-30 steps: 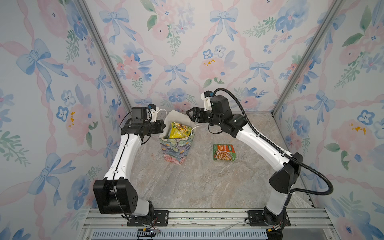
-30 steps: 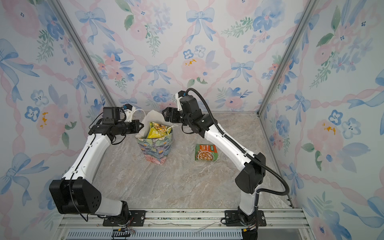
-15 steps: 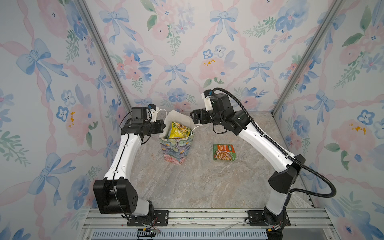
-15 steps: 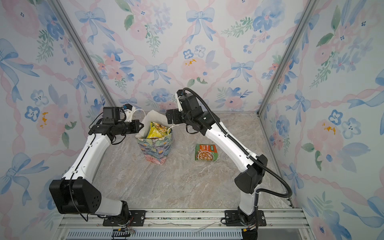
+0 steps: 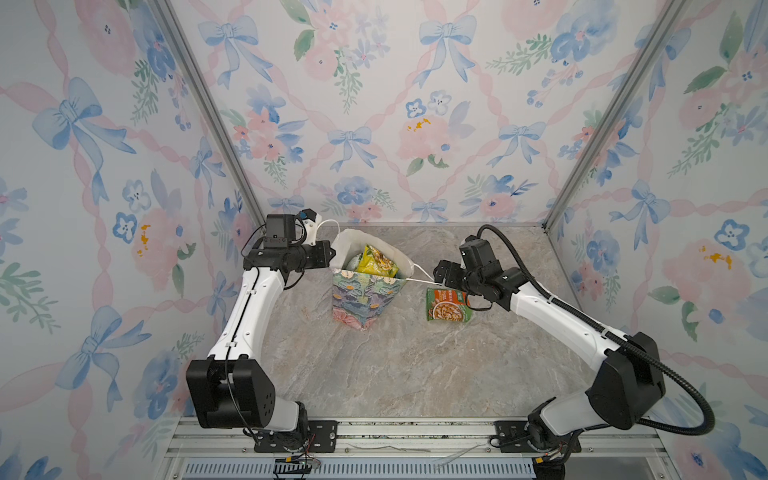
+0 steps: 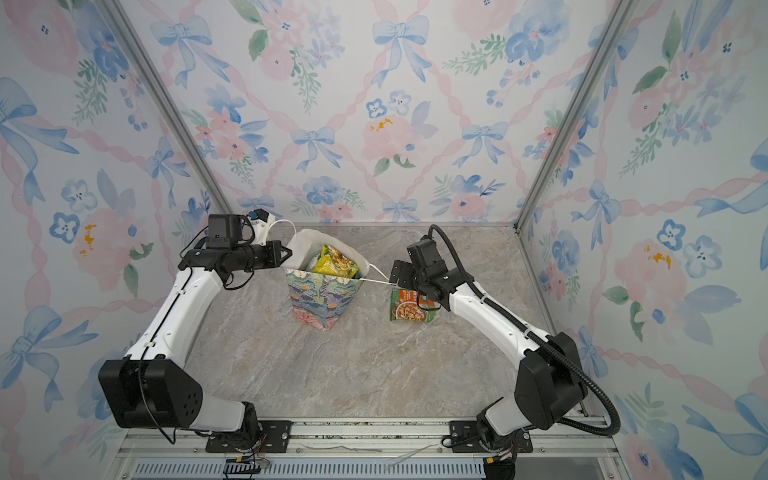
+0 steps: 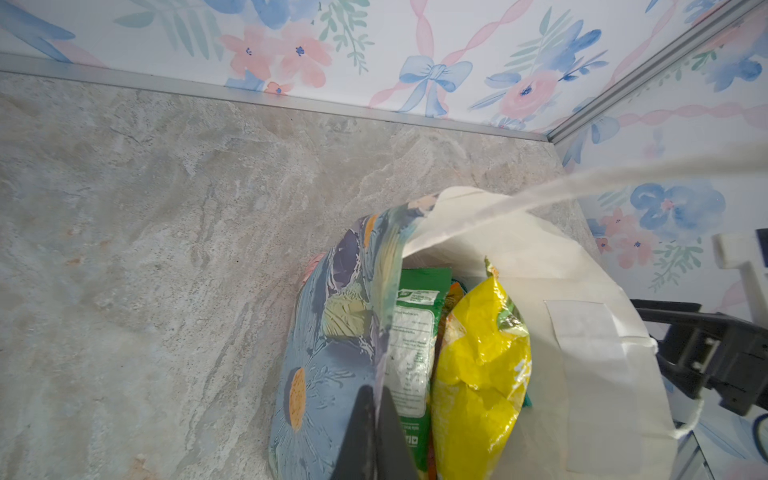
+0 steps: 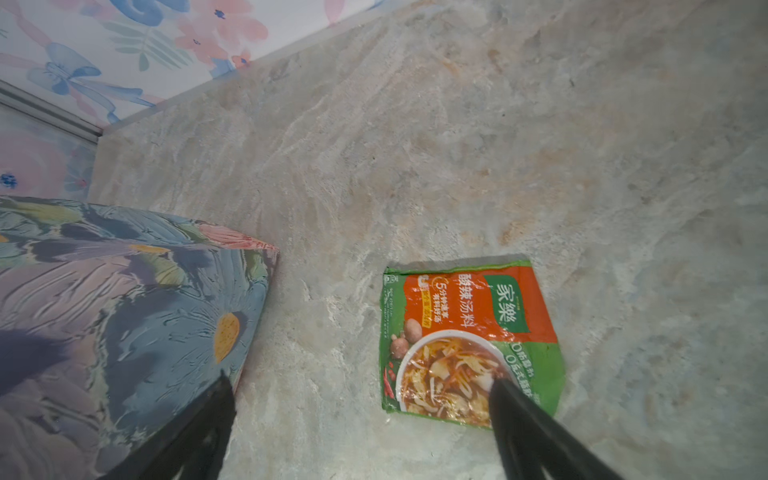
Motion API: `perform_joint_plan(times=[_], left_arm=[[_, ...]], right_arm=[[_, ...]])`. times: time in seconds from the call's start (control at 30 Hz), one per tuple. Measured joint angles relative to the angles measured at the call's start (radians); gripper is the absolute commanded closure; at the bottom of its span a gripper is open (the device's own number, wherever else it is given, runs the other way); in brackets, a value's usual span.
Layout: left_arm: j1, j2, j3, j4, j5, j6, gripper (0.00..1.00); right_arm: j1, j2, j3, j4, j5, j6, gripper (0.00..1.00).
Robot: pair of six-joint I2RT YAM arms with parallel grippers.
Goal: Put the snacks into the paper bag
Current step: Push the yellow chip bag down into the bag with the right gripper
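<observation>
The paper bag point(image 5: 361, 299) point(image 6: 322, 301) stands upright at the back middle of the table, mouth open. A yellow snack packet point(image 5: 376, 261) point(image 7: 482, 365) and a green one point(image 7: 417, 332) stick up inside it. My left gripper point(image 5: 330, 252) point(image 7: 376, 395) is shut on the bag's left rim. An orange-green snack packet point(image 5: 448, 305) point(image 8: 465, 332) lies flat on the table right of the bag. My right gripper point(image 5: 440, 274) point(image 8: 360, 384) hangs open above the gap between the bag point(image 8: 124, 291) and this packet, holding nothing. One fingertip point(image 8: 505, 395) is over the packet's edge. A white cord handle point(image 5: 422, 276) stretches toward it.
Floral walls close in the marble table point(image 5: 395, 374) at the back and on both sides. A metal rail point(image 5: 415, 432) with both arm bases runs along the front edge. The second cord handle point(image 5: 328, 224) loops up behind my left wrist.
My right gripper has moved from over the bag's mouth to the right and down, to above the packet on the table. The left arm has stayed almost put, but the bag's top has been pulled to the right and its mouth is wider.
</observation>
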Motion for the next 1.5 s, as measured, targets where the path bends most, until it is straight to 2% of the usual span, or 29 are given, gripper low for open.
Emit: perform_joint_plan(times=[0.13,0.3,0.6,0.97,1.13,1.3,1.5], left_arm=[[-0.002,0.0,0.0,-0.011,0.007,0.0,1.0],[-0.001,0.0,0.0,-0.01,-0.005,0.0,1.0],[0.009,0.0,0.0,-0.002,-0.037,0.0,1.0],[0.009,0.0,0.0,0.005,-0.042,0.0,1.0],[0.009,0.0,0.0,0.005,-0.042,0.0,1.0],[0.009,0.0,0.0,0.005,-0.042,0.0,1.0],[0.009,0.0,0.0,0.005,-0.042,0.0,1.0]], right_arm=[[-0.013,-0.001,-0.05,0.039,-0.02,0.024,0.03],[-0.01,-0.015,-0.016,0.044,-0.044,0.009,0.03],[0.09,0.042,0.285,-0.002,-0.056,-0.092,0.03],[0.183,0.294,0.656,-0.049,-0.137,-0.169,0.03],[0.197,0.338,0.76,-0.057,-0.157,-0.187,0.03],[0.181,0.321,0.776,-0.063,-0.123,-0.206,0.03],[0.066,0.111,0.559,-0.055,-0.06,-0.208,0.03]])
